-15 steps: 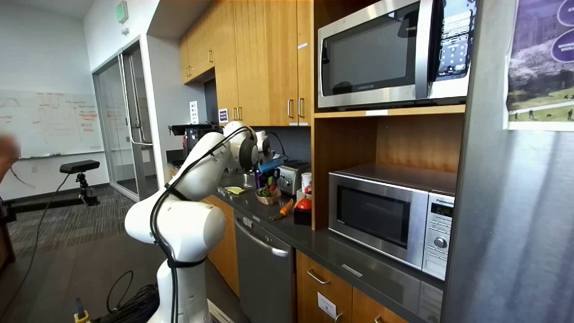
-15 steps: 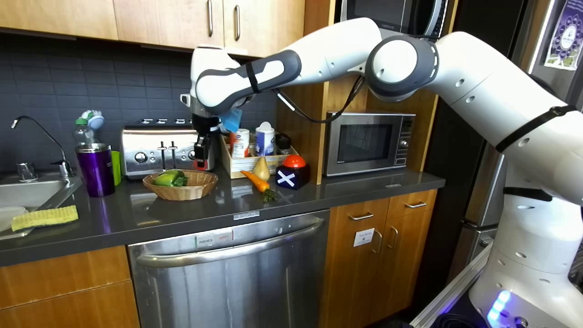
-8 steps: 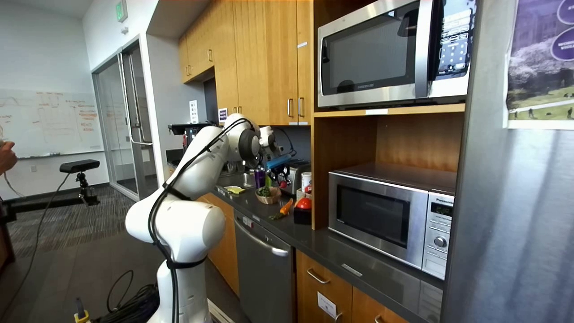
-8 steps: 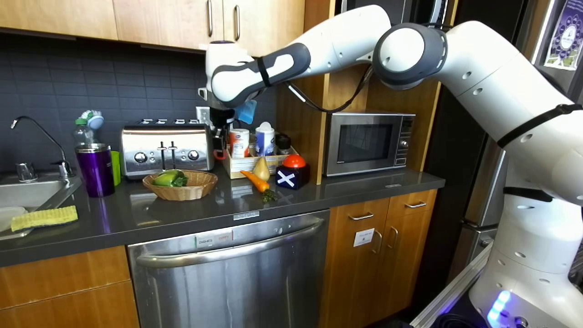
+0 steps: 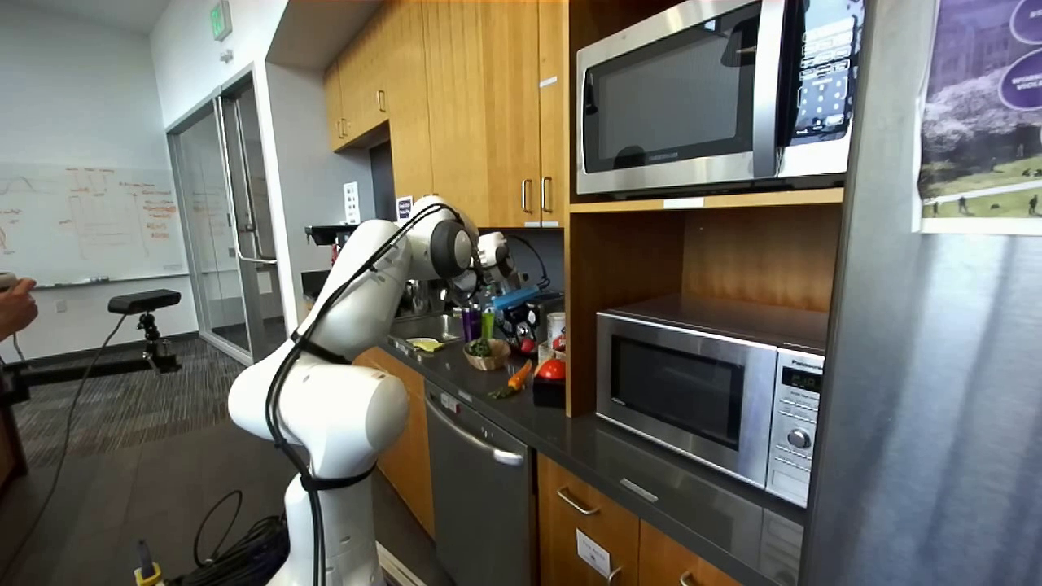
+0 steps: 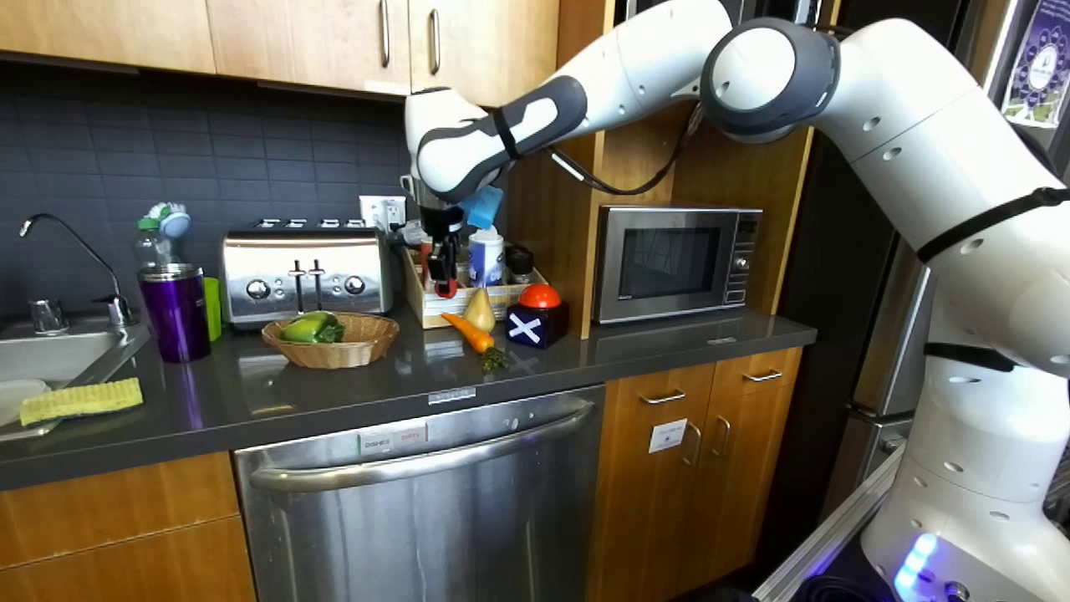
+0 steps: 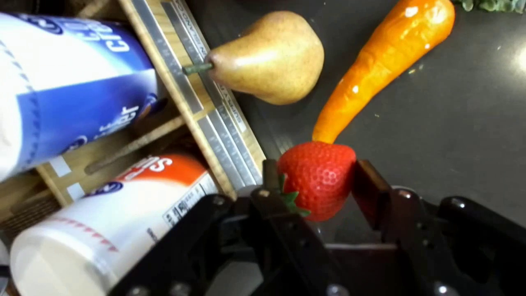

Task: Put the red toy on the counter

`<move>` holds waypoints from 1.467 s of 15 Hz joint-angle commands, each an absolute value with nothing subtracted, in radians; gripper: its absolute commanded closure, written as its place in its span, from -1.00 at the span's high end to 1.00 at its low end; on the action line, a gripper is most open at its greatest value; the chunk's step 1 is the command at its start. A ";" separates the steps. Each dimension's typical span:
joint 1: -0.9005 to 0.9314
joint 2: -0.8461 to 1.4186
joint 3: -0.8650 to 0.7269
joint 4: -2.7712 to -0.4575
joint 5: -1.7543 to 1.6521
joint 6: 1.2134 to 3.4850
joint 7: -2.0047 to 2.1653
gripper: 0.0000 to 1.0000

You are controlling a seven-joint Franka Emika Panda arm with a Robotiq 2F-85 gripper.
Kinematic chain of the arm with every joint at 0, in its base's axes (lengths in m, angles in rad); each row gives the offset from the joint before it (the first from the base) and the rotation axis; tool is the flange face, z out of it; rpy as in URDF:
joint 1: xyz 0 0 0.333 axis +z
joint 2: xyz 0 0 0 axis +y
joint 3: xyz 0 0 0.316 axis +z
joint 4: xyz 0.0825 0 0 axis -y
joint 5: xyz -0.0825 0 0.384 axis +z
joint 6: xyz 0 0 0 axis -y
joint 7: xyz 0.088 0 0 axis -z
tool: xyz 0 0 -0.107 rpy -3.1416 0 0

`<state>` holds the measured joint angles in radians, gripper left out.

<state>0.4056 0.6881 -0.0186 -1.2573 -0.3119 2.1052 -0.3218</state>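
The red toy is a strawberry (image 7: 322, 176) with green leaves, between the fingertips of my gripper (image 7: 317, 181) in the wrist view. Both fingers touch it, so the gripper is shut on it. In an exterior view the strawberry (image 6: 449, 289) hangs under the gripper (image 6: 441, 266), in front of the wooden box and above the counter; it also shows small in an exterior view (image 5: 527, 346). The counter (image 6: 384, 401) is the dark grey worktop, also seen behind the strawberry in the wrist view (image 7: 452, 135).
A carrot (image 6: 472, 333) and a pear (image 6: 480, 311) lie near the wooden box (image 6: 435, 311) of canisters. A black cube with a red button (image 6: 537, 316) stands to their right. A basket (image 6: 351, 344) with a green pepper, a toaster (image 6: 305, 276) and a purple tumbler (image 6: 175, 313) are left.
My gripper has carried the strawberry from above the basket rightward, past the toaster, to the front of the wooden box. The objects on the counter have not moved.
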 commanded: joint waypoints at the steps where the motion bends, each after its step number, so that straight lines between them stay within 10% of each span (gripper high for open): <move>1: 0.399 0.631 -0.037 -1.358 -0.320 2.106 -0.294 -0.52; 22: 0.318 0.493 0.126 -1.434 -0.282 1.834 -0.169 -0.52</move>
<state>0.3394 0.5453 0.0958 -1.3780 -0.3124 1.8703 -0.1810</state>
